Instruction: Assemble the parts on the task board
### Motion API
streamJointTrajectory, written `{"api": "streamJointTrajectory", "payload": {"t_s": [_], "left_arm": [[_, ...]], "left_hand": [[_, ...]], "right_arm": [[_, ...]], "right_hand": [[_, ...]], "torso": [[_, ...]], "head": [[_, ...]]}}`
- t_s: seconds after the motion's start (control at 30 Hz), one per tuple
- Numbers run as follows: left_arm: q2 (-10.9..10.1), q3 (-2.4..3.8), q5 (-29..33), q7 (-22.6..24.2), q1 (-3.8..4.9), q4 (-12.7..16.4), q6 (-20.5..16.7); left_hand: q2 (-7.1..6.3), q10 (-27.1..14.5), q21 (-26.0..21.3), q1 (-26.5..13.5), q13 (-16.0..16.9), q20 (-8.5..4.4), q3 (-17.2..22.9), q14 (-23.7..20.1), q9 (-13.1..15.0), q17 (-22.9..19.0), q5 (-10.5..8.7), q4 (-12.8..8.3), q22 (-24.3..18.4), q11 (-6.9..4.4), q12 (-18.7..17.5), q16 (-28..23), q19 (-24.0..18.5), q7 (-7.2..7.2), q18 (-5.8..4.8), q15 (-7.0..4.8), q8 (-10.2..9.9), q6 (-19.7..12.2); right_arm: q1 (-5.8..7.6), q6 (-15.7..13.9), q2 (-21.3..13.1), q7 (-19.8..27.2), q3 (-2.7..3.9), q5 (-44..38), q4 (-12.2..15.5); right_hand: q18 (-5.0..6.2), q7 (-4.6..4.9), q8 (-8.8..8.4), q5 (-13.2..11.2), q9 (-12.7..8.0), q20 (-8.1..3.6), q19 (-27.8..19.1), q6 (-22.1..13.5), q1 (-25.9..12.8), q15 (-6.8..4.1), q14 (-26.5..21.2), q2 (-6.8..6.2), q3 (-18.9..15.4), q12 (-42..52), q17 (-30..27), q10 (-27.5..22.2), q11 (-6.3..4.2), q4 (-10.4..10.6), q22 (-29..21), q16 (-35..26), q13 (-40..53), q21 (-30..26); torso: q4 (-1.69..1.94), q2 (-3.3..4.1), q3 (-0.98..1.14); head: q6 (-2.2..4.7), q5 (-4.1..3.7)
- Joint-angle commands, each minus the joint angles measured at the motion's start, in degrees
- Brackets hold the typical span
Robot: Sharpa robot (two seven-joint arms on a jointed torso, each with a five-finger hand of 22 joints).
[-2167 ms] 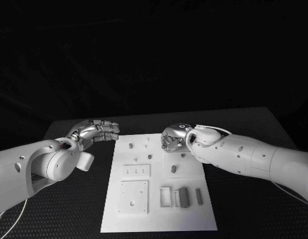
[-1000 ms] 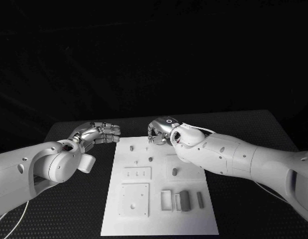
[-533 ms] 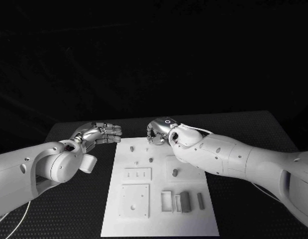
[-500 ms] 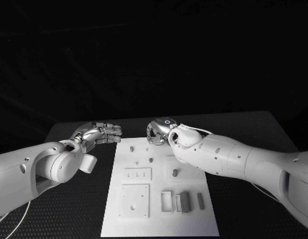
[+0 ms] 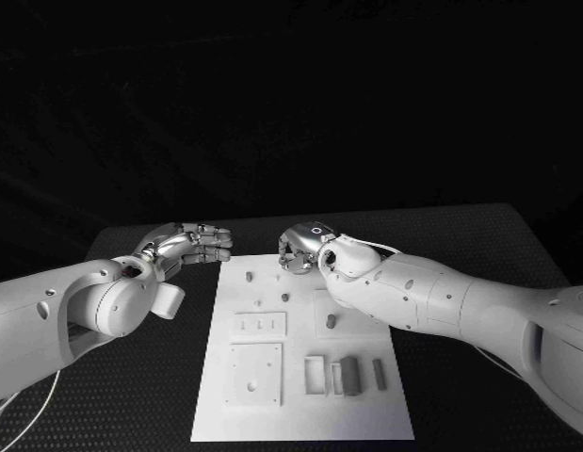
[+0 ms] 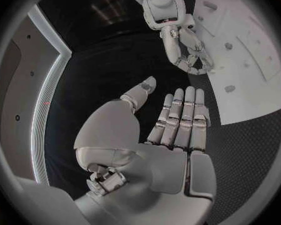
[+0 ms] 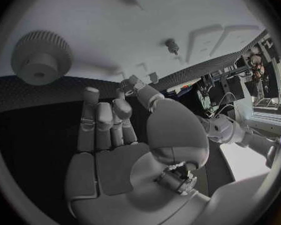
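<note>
The right hand (image 5: 300, 250) covers the task board (image 5: 305, 414)'s far edge, so whatever lies beneath it is hidden. The small parts (image 5: 347, 375) near the board's far end are too small to identify.

Left hand (image 5: 189, 243) empty with fingers straight and together, right hand (image 5: 300, 247) with fingers curled, thumb and a fingertip pinched together

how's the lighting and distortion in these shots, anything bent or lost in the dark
Head view: a black backdrop swallows everything beyond the table, while the white task board stands out bright. Left wrist view: fisheye bends the board's straight edge behind the left hand. Right wrist view: the gear casts a soft shadow on the board.
</note>
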Motion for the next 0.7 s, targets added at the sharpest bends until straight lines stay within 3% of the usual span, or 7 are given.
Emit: {"api": "streamJointTrajectory", "payload": {"t_s": [0.03,0.2,0.4,0.7], "left_arm": [[0.13,0.06,0.25,0.47,0.27,0.2,0.53],[0.19,0.06,0.25,0.45,0.34,0.2,0.57],[0.23,0.06,0.25,0.46,0.35,0.15,0.54],[0.37,0.07,0.25,0.46,0.42,0.12,0.53]], "left_hand": [[0.05,-0.2,-0.3,-0.44,-0.07,0.03,-0.29,0.55,-0.07,0.06,-0.39,-0.06,-0.1,0.12,-0.27,-0.32,0.54,1.87,0.43,0.03,-0.17,-0.04],[0.04,-0.19,-0.32,-0.45,-0.08,0.03,-0.3,0.56,-0.08,0.07,-0.39,-0.06,-0.11,0.12,-0.28,-0.33,0.55,1.86,0.42,0.03,-0.18,-0.03],[0.03,-0.18,-0.34,-0.44,-0.08,0.02,-0.31,0.56,-0.09,0.07,-0.39,-0.07,-0.11,0.12,-0.29,-0.35,0.56,1.85,0.41,0.03,-0.18,-0.02],[0.04,-0.17,-0.36,-0.42,-0.09,0.01,-0.31,0.57,-0.1,0.09,-0.39,-0.07,-0.12,0.11,-0.31,-0.37,0.58,1.83,0.4,0.02,-0.19,-0.01]], "right_arm": [[-0.01,0.09,0.33,-0.35,0.01,-0.83,-0.17],[-0.04,-0.11,0.52,-0.37,0.01,-0.84,-0.29],[-0.05,-0.09,0.73,-0.47,0.01,-0.85,-0.31],[-0.21,-0.08,1.27,-0.89,0.0,-1.05,-0.91]], "right_hand": [[0.79,1.37,-0.17,-0.04,0.07,-0.3,0.03,0.98,-0.37,-0.5,0.03,0.0,0.24,0.16,-0.1,0.3,-0.03,0.09,1.11,0.24,-0.04,0.21],[0.79,1.38,-0.2,-0.04,0.08,-0.3,0.03,0.96,-0.41,-0.49,0.03,-0.01,0.24,0.14,-0.12,0.29,-0.02,0.1,1.11,0.25,-0.07,0.22],[0.79,1.38,-0.22,-0.04,0.08,-0.31,0.04,0.94,-0.45,-0.48,0.03,-0.02,0.24,0.13,-0.15,0.29,-0.01,0.11,1.1,0.26,-0.09,0.23],[0.79,1.4,-0.26,-0.04,0.09,-0.31,0.04,0.92,-0.5,-0.46,0.04,-0.02,0.26,0.18,-0.18,0.35,0.0,0.12,1.1,0.28,-0.02,0.24]], "torso": [[2.82,0.15,-0.02],[2.84,0.23,0.06],[2.77,0.2,-0.05],[2.72,0.25,-0.05]], "head": [[-0.22,0.04],[-0.24,0.14],[-0.49,0.36],[-0.71,0.63]]}}
